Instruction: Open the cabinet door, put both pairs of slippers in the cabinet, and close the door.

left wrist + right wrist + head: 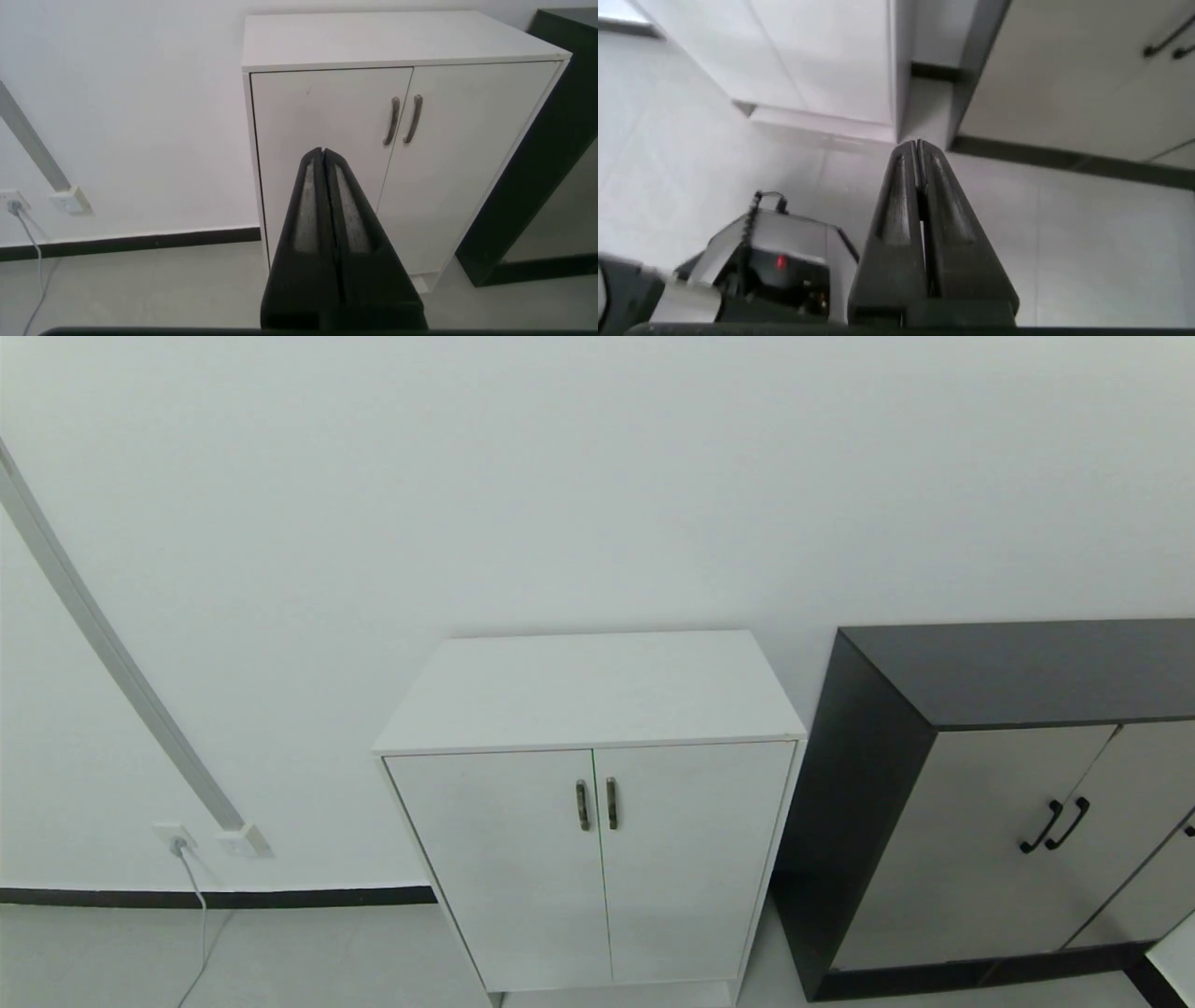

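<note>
The wall [597, 476] takes up the upper half of the head view. Below it, at the right edge, the dark cabinet [868, 803] is cut off, so only part of its pale front and one pair of black pulls [1055, 825] can be made out. The white cabinet [588, 691] stands in the lower centre against the wall, just beside the dark one with a narrow gap between them; its foot runs out of the bottom of the frame. Its two doors [504, 868] are shut and flush (what lies behind them is hidden). A strip of floor [327, 957] shows at the lower left, edged by a black skirting [280, 897]. A grey conduit [103, 644] slants down from the upper left to a socket [173, 837], from which a cable [201, 915] drops out of frame. The left gripper [323, 154] is held level and well apart from the white cabinet, pointing at its front, fingers pressed together with nothing between them. The right gripper [920, 145] is tilted down at the floor near the gap between the cabinets, likewise closed tight and empty. The two metal handles [583, 805] sit side by side at the doors' meeting edge.
</note>
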